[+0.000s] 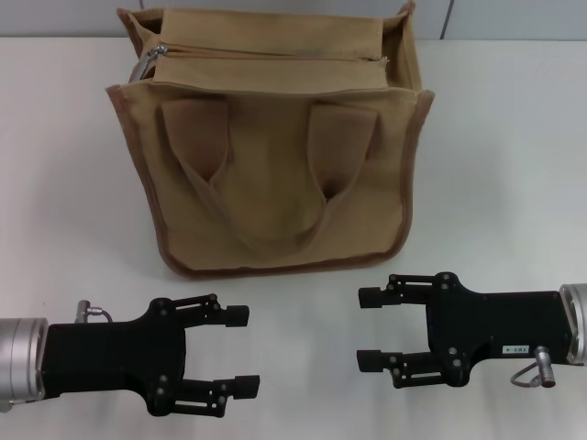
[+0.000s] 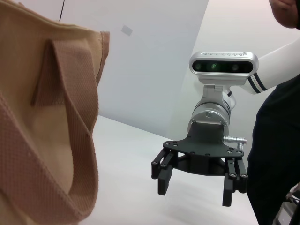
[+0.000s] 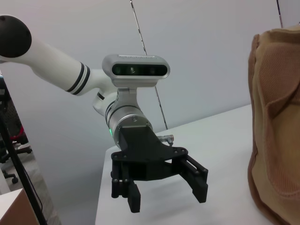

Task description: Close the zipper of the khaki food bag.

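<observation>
a khaki food bag stands upright on a white table, well apart from both arms, its two looped handles hanging flat against the near face. the zipper runs across the top panel, and its shiny silver pull tab sits at the end on the robot's left. from the head view the line looks largely drawn together along its length, though whether it is fully shut cannot be told from here.

the left gripper and the right gripper rest low over the table in front of the bag, facing each other. each has its fingers spread wide and holds nothing. the left wrist view shows the right gripper empty beside the bag's side wall; the right wrist view shows the left gripper likewise empty.

by the look of it the job stands at its start, with neither arm yet reaching. the next move likely calls for one gripper to rise to the top panel and pinch the small tab, while the other steadies the soft canvas so the bag does not slide or fold as the tab is drawn along.
</observation>
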Robot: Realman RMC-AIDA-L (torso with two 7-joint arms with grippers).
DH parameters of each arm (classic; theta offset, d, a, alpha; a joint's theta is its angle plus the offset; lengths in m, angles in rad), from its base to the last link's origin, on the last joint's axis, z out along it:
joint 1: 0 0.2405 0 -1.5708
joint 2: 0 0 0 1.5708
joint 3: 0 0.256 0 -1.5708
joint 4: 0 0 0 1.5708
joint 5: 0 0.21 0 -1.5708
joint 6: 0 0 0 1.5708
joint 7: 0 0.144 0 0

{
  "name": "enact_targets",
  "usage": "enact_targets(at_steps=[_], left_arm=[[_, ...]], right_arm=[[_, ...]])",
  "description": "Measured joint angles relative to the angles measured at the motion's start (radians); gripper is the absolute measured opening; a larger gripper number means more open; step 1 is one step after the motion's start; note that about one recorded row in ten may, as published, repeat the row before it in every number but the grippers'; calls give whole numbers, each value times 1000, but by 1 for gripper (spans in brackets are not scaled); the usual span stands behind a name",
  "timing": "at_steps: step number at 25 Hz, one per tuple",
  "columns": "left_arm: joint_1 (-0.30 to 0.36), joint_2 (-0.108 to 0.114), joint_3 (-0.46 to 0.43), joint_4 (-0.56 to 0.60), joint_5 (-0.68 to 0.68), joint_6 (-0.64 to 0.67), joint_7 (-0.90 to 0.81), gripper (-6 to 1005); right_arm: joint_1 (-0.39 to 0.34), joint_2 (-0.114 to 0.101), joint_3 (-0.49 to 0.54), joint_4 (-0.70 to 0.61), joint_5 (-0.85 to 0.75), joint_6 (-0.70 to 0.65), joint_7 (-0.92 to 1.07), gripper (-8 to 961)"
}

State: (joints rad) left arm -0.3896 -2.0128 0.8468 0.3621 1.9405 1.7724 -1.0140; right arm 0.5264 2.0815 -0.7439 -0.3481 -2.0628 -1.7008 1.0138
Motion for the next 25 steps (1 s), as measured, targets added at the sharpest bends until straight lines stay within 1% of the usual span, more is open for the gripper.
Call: enact_targets(at_steps=[12, 25], left_arm=[[2, 0, 0, 0, -5, 3, 0, 825], [-5, -7, -11, 0, -11, 19, 0, 808]], right_arm=[[-2, 0, 0, 0, 0, 0, 0, 745], [-5, 0, 0, 2, -1, 9, 0, 745]])
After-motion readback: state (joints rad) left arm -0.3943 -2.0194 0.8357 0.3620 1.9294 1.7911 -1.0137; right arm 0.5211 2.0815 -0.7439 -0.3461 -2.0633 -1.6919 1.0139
